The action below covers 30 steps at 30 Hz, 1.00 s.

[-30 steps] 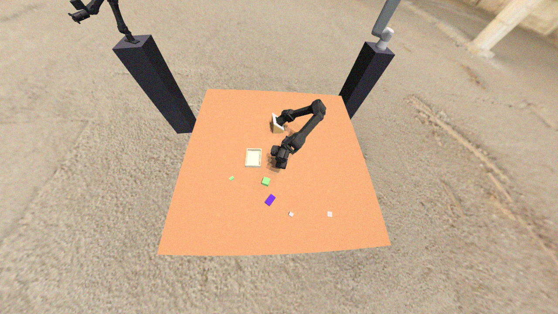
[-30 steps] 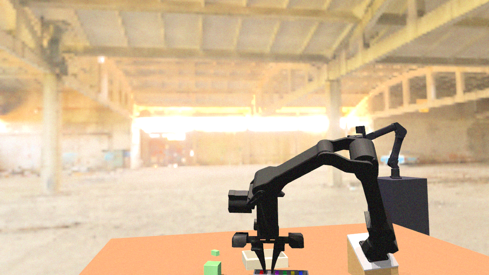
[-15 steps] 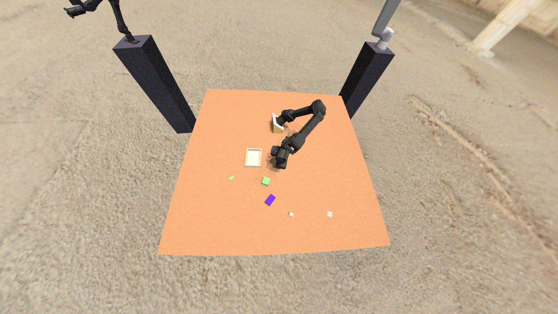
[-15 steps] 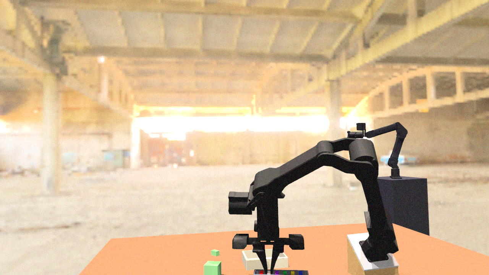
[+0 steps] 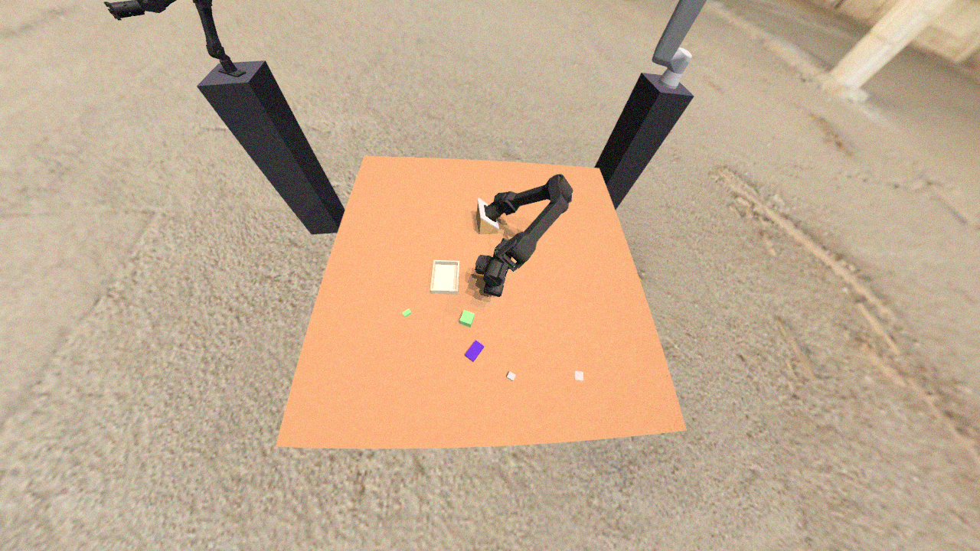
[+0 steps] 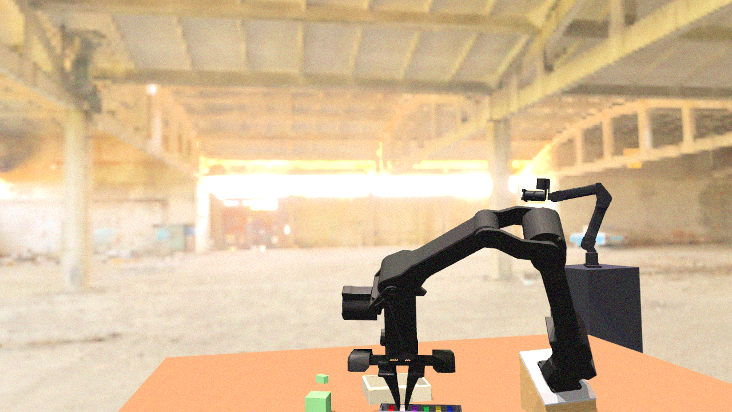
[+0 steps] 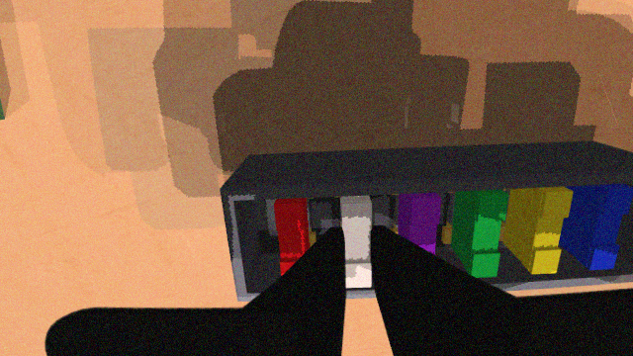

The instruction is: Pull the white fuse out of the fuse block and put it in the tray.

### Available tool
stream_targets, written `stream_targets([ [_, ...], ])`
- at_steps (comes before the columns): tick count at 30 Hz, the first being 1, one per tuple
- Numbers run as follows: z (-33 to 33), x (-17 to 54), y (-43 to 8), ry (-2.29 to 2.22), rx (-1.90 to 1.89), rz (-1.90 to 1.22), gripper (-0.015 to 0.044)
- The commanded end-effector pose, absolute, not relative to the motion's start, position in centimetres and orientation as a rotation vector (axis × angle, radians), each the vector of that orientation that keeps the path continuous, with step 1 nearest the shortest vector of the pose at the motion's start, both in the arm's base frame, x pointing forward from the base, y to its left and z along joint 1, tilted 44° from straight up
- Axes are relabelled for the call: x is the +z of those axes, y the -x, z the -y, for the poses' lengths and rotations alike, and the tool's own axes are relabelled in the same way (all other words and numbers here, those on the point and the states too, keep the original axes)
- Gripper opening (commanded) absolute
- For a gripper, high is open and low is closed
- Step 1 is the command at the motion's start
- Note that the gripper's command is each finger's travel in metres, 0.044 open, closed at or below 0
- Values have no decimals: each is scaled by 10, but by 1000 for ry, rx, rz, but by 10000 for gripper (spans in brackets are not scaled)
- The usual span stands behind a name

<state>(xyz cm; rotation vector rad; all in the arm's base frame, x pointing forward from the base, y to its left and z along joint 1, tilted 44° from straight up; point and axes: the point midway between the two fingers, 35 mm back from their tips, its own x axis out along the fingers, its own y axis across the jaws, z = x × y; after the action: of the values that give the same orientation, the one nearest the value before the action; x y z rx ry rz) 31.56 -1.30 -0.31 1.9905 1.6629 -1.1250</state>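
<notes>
One arm bends over the orange bench [image 5: 383, 383], cream tray [image 5: 444, 276] beside it | exterior: tool [image 6: 401, 401] points down into the fuse block [image 6: 450, 408] | wrist: tool clenched on the white fuse [image 7: 357, 232], seated between red fuse [image 7: 291, 229] and purple fuse [image 7: 420, 220].
</notes>
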Motion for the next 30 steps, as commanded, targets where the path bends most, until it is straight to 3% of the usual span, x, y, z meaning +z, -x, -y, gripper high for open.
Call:
stream_targets([
  [1,15,-1,-316,-1986,-1122,-1663,0],
  [30,25,9,-316,-1988,-1124,-1663,0],
])
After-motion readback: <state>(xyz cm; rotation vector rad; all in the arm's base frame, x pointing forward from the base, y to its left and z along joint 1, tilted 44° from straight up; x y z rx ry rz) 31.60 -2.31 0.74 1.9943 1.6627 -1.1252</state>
